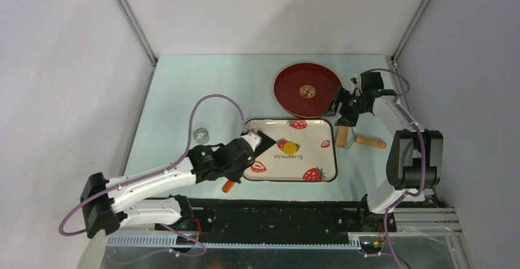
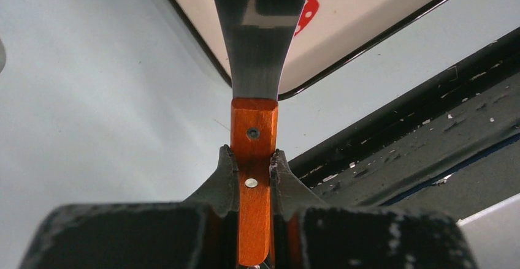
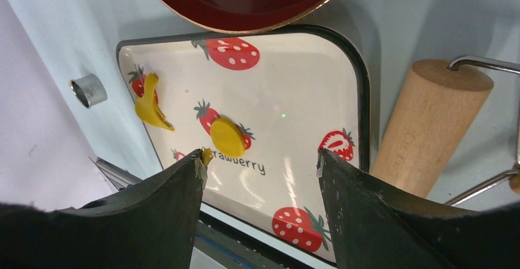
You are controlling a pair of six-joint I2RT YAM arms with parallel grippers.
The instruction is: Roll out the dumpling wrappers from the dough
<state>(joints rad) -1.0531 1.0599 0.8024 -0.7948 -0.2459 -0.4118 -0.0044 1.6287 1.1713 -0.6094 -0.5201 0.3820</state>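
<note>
One dumpling wrapper (image 1: 289, 148), a small flat yellow disc (image 3: 228, 136), lies in the middle of the strawberry tray (image 1: 319, 133). A banana-shaped scrap of yellow dough (image 3: 150, 105) lies by the tray's (image 3: 294, 91) left edge. My left gripper (image 1: 241, 159) is shut on the orange handle (image 2: 253, 159) of a scraper, whose dark blade (image 2: 257, 30) reaches over the tray's near left corner (image 2: 343, 24). My right gripper (image 1: 342, 111) hangs open (image 3: 260, 159) above the tray's far right side and holds nothing. A crumb of dough sticks to one of its fingertips (image 3: 196, 177).
A red plate (image 1: 306, 89) sits behind the tray. A wooden roller (image 1: 359, 139) with a wire frame lies just right of the tray, close under my right gripper (image 3: 429, 128). A small metal ring cutter (image 1: 200, 135) stands left of the tray.
</note>
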